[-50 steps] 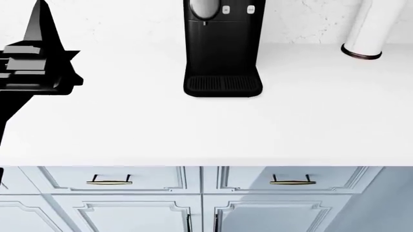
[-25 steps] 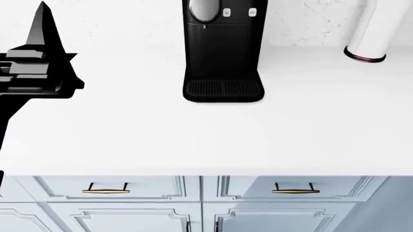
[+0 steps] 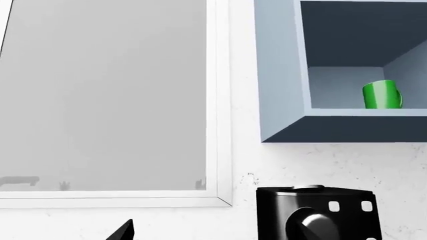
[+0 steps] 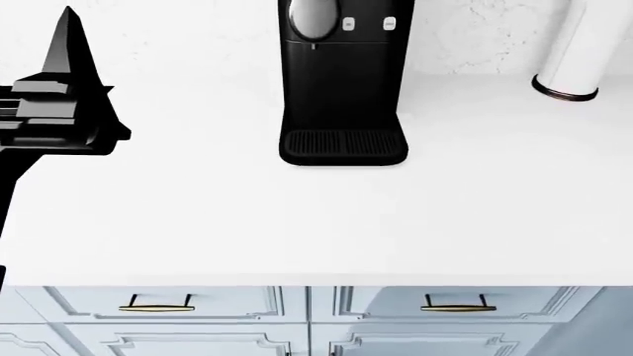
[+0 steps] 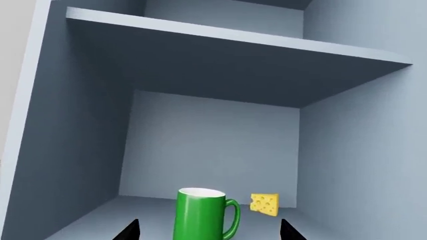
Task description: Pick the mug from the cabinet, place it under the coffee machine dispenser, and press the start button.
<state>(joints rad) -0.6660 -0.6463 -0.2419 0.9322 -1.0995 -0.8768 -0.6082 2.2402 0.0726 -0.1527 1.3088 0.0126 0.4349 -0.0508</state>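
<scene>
The mug [image 5: 201, 214] stands upright on the lowest shelf of the open cabinet [image 5: 87, 125], handle turned to one side, with a small wedge of cheese [image 5: 265, 204] just behind and beside that handle. The right hand [image 5: 208, 231] is lined up on it: two dark fingertips [image 5: 128, 231] show spread wide either side of the mug and not yet touching it, a pose that judges as set for a straight reach in. The cabinet's side walls and the shelf above leave room around the mug, tighter on the cheese side. The left hand [image 4: 59, 111] hangs over the left of the table [image 4: 316, 222], well clear; I cannot tell whether it is spread or pressed together. Below the cabinet, the coffee machine dispenser [image 4: 310, 18] sits over a bare drip tray [image 4: 345, 144], with open table in front and a white cylinder [image 4: 579, 52] well apart to the right.
</scene>
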